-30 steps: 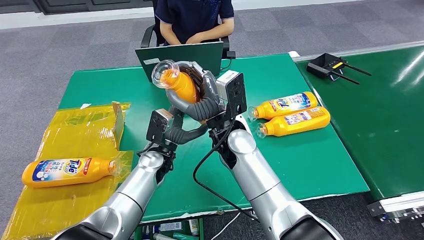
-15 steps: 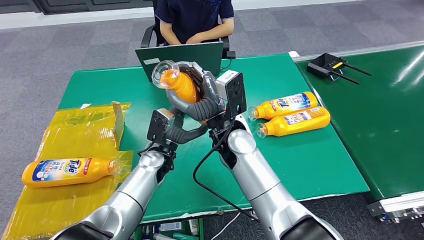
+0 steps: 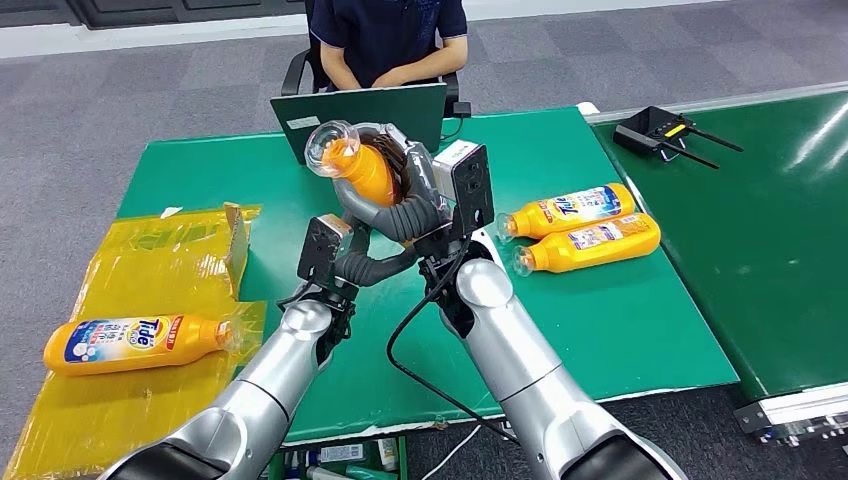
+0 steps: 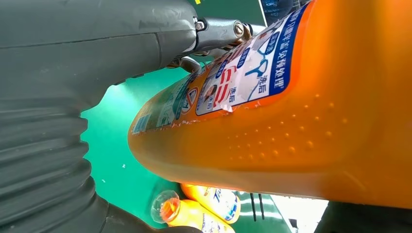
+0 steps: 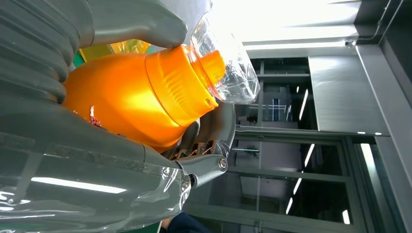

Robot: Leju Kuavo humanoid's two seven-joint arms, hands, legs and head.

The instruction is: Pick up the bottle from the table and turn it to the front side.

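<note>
Your right hand (image 3: 395, 190) has its fingers (image 5: 204, 145) wrapped around the orange bottle (image 3: 362, 170), lifted above the green table (image 3: 600, 330) at upper centre of the head view, clear cap tilted toward the upper left. Your left hand (image 3: 365, 262) sits just below; you cannot tell whether its fingers grip the bottle. Two bottles (image 3: 580, 228) lie at centre right, another bottle (image 3: 130, 342) on yellow plastic (image 3: 150, 260) at lower left.
</note>
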